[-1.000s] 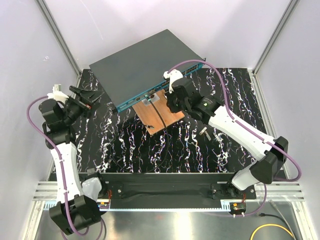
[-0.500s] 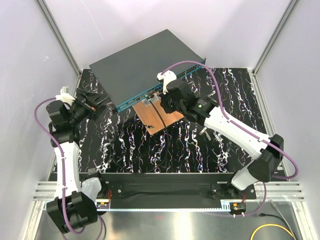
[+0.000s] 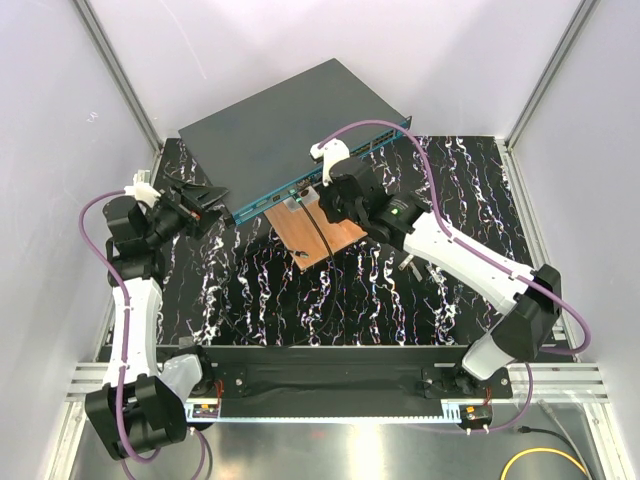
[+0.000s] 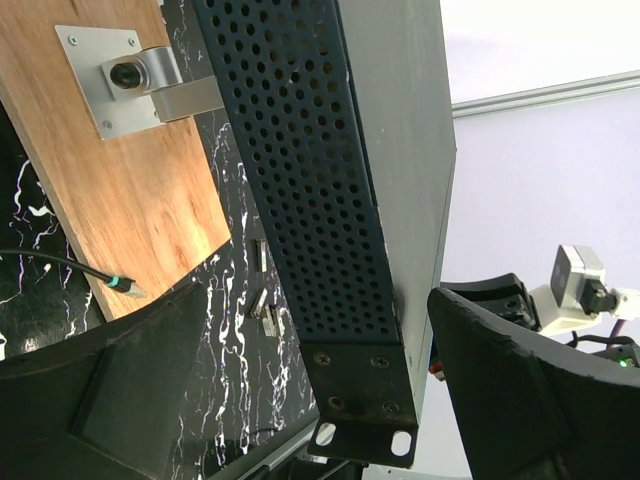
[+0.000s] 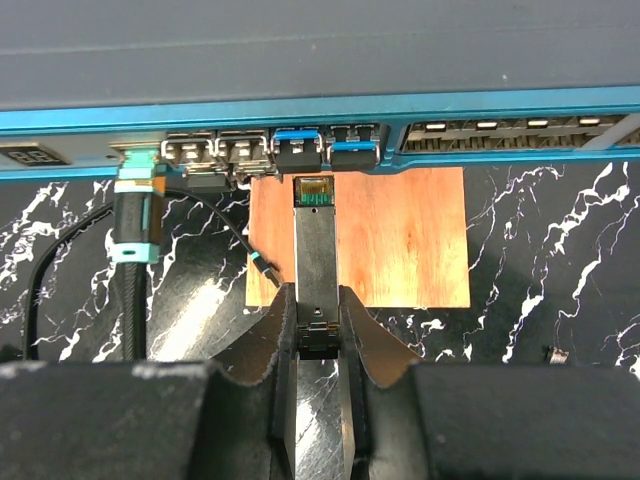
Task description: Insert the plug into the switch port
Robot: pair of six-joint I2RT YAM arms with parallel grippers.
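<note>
Plug (image 5: pixel 317 255), a slim dark metal bar, stands pinched in the right tool (image 5: pixel 318 325) at lower centre, tip just below the ports of the flat grey, teal-fronted switch (image 5: pixel 300 108); left tool (image 3: pixel 197 202) spread wide.

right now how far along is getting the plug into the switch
Done: the right hand grips the plug, aimed at the teal port row of the switch. In hand: the plug's tip sits just short of the ports, over the brown board. Left: pushing it in. The left hand is open by the switch's corner.
</note>
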